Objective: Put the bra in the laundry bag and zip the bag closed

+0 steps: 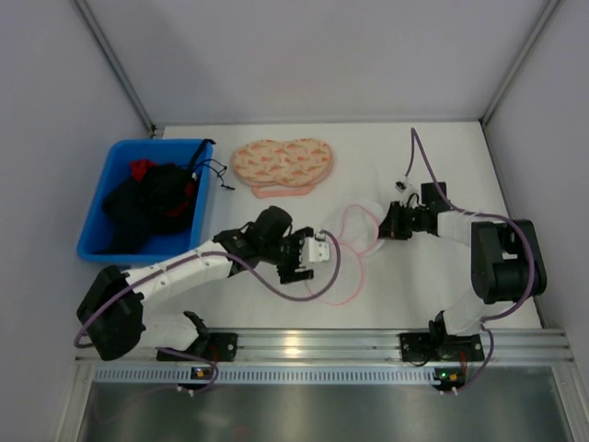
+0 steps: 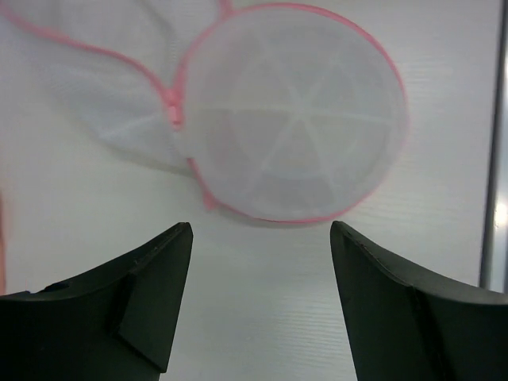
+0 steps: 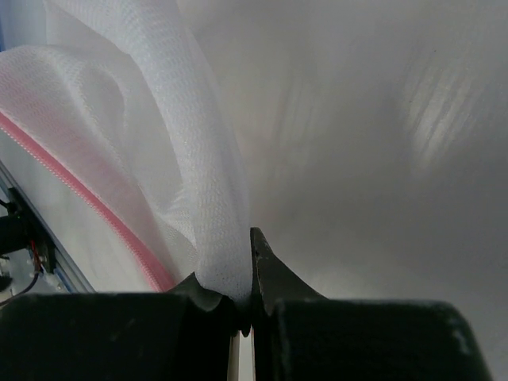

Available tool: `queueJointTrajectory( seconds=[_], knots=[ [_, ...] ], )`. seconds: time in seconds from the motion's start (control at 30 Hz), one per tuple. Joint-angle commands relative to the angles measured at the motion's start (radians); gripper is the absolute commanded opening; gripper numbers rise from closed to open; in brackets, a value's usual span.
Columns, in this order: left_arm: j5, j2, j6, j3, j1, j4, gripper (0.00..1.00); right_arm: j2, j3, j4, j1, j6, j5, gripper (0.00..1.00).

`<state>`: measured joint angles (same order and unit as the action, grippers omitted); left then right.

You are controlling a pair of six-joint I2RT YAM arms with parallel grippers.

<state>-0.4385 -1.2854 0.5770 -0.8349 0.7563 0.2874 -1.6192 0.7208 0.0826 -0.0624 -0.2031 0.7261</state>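
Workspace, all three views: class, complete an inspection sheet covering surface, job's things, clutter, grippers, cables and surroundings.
Surface: white table, flat and matte.
Job's things: laundry bag, white mesh with a pink zip, lies unzipped between the arms. The bra, peach-pink fabric, lies on the far side of the table and not in the bag.
Clutter: black fabric heaped in the blue bin; something red in the bin.
Grippers: left gripper open and empty, facing the bag. Right gripper shut on the bag's mesh.
Cables: purple cables loop along both arms.
Surroundings: grey walls; metal rail at the near edge.
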Motion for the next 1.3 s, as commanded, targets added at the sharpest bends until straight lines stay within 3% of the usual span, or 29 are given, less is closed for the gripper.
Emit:
queueJointTrajectory(
  seconds=[0.0, 0.27, 0.4, 0.57, 0.7, 0.8, 0.83, 0.93, 1.0, 1.13, 1.27],
  knots=[
    [0.024, 0.014, 0.197, 0.031, 0.135, 0.041, 0.75, -0.016, 0.055, 0.049, -0.001, 0.028, -0.039, 0.00],
    [0.031, -0.149, 0.359, -0.007, 0.290, 0.050, 0.70, -0.033, 0.075, 0.065, -0.001, 0.025, -0.028, 0.00],
    [0.011, -0.215, 0.435, -0.027, 0.302, 0.050, 0.61, -0.030, 0.072, 0.069, -0.001, 0.028, -0.021, 0.00],
    [0.047, -0.337, 0.462, -0.070, 0.304, 0.052, 0.59, -0.025, 0.072, 0.072, -0.004, 0.034, -0.002, 0.00],
    [0.070, -0.393, 0.488, -0.075, 0.304, 0.081, 0.38, -0.019, 0.077, 0.083, -0.007, 0.045, 0.015, 0.00],
    [0.066, -0.400, 0.506, -0.090, 0.304, 0.165, 0.27, -0.010, 0.072, 0.085, -0.008, 0.047, 0.024, 0.00],
    [0.066, -0.397, 0.498, -0.096, 0.304, 0.179, 0.17, -0.008, 0.071, 0.088, -0.008, 0.050, 0.025, 0.00],
    [0.063, -0.359, 0.404, -0.139, 0.301, 0.251, 0.00, 0.004, 0.072, 0.105, -0.010, 0.064, 0.036, 0.00],
    [0.009, -0.294, 0.327, -0.176, 0.284, 0.283, 0.00, 0.015, 0.071, 0.114, -0.011, 0.077, 0.044, 0.00],
    [-0.135, -0.197, 0.009, -0.257, 0.213, 0.299, 0.00, 0.028, 0.051, 0.102, -0.011, 0.082, 0.059, 0.00],
    [-0.356, -0.183, -0.270, -0.297, -0.018, 0.299, 0.00, 0.021, 0.057, 0.103, -0.016, 0.088, 0.094, 0.00]
  ],
)
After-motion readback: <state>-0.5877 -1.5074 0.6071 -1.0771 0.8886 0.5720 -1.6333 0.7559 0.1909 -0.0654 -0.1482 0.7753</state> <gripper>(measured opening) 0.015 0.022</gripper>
